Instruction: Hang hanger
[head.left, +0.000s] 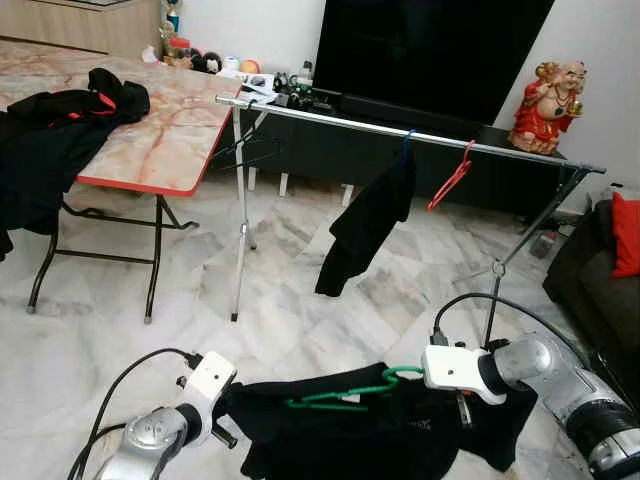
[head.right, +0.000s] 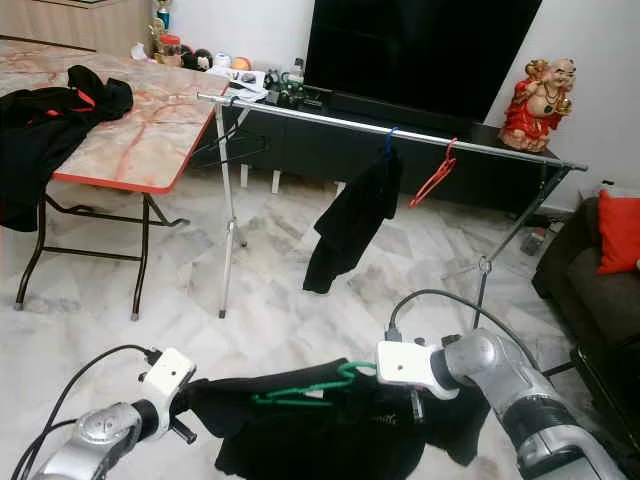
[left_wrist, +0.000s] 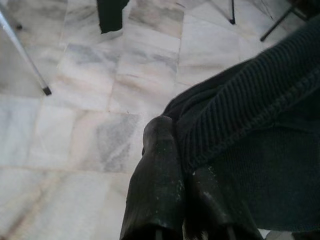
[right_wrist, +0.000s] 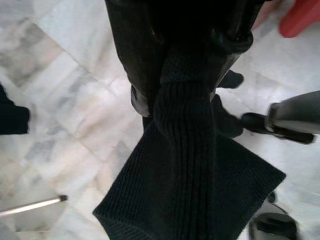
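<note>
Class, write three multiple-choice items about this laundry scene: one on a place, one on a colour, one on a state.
1. Where does the red hanger hang?
A. on the rail
B. on the table
C. on the floor

2. What colour is the hanger inside the black garment held by the robot?
A. blue
B. green
C. white

3. How are the left gripper and right gripper?
A. both open
B. one open
C. both shut on the garment

Key: 1 A, its hook sits over the rail; 2 B, green shows at the neck; 3 C, wrist views show cloth pinched.
</note>
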